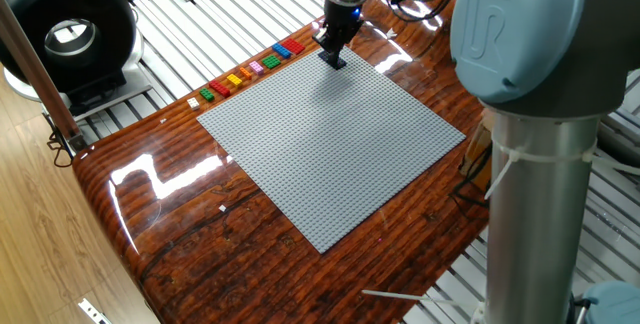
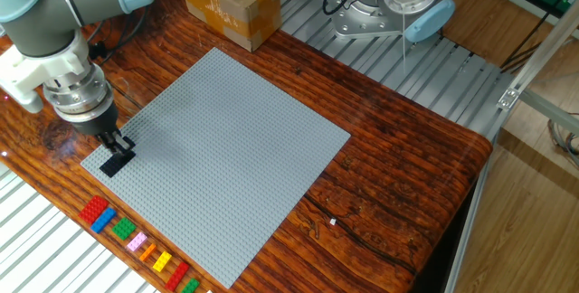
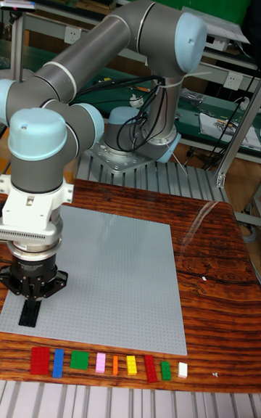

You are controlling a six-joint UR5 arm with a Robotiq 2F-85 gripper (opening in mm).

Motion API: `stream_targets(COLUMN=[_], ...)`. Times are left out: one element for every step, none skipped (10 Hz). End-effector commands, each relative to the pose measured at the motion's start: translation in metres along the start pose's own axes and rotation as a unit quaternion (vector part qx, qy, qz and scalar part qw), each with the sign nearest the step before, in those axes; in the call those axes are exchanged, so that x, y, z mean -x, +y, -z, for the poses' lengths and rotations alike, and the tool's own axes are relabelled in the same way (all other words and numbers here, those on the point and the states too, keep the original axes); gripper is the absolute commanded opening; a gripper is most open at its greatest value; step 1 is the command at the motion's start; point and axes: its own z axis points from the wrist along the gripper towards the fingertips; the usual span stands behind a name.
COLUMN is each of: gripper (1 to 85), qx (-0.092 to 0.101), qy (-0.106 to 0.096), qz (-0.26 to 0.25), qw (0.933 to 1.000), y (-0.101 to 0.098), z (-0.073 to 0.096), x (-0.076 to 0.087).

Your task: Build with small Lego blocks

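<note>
Tall fixed view: the gripper (image 3: 29, 314) stands at the grey baseplate's (image 3: 119, 280) 7 o'clock corner, fingers together, grasp unclear. The small Lego blocks (image 3: 101, 363) line the table's (image 3: 210, 294) 6 o'clock edge.

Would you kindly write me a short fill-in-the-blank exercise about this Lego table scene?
1. The gripper is over a ____ of the grey baseplate.
2. The small Lego blocks lie in a single ____ on the wooden table beside the baseplate.
3. The block at one end of the line, next to a blue one, is ____.
4. The cardboard box stands ____ the baseplate.

Missing words: corner; row; red; off
</note>
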Motion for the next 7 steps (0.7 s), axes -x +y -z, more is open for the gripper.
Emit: stream_targets(gripper=[1.0, 1.0, 1.0, 1.0, 1.0, 1.0, 1.0], qx=[-0.014, -0.015, -0.022, -0.029, -0.032, -0.036, -0.043], qy=[0.015, 0.017, 0.017, 0.015, 0.012, 0.011, 0.011], qz=[-0.008, -0.008, -0.013, -0.021, -0.027, -0.031, -0.034], qw=[0.9998, 0.9997, 0.9995, 0.9993, 0.9991, 0.9988, 0.9984], y=[-0.003, -0.002, -0.003, -0.002, -0.001, 0.0, 0.0], z=[0.004, 0.004, 0.006, 0.008, 0.009, 0.01, 0.012], x=[-0.006, -0.005, 0.0, 0.007, 0.011, 0.015, 0.018])
